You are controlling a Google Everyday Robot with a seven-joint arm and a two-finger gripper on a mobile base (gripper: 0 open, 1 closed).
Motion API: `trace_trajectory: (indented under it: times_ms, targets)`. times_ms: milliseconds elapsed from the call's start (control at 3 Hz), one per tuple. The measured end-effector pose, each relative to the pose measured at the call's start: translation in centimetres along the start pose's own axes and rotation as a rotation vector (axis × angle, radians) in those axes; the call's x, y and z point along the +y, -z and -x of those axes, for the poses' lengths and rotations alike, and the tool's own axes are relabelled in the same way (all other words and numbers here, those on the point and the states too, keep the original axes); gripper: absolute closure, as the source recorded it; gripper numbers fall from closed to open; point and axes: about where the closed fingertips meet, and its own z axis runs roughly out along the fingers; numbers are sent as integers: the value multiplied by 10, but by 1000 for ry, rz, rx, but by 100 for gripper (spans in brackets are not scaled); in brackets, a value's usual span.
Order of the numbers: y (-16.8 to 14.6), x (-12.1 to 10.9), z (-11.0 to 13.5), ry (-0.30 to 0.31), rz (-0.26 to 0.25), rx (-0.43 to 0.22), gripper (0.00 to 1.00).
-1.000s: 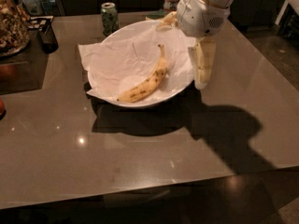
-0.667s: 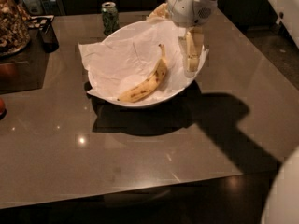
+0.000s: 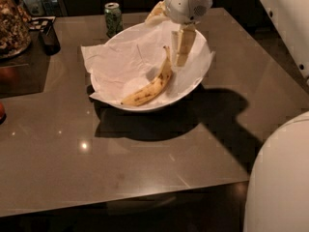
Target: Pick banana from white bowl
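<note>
The banana is yellow with brown speckles. It lies in the white bowl, which is lined with crumpled white paper, its dark stem end pointing to the back right. My gripper hangs over the right half of the bowl, pale fingers pointing down just right of the banana's stem end. It holds nothing.
A green can stands behind the bowl at the back left. A dark object and a glass jar of snacks stand at the far left. My white arm and base fill the right edge.
My gripper has moved left, from outside the bowl's right rim to over the bowl beside the banana's stem end. The banana has not moved.
</note>
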Motion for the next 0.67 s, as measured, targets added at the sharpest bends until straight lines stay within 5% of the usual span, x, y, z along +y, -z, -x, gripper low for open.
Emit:
trace_trajectory:
  times_ms: [333,667]
  targets:
    - [-14,-2,2,13,8,4,42]
    - [-35,0,3,19,53,-14,33]
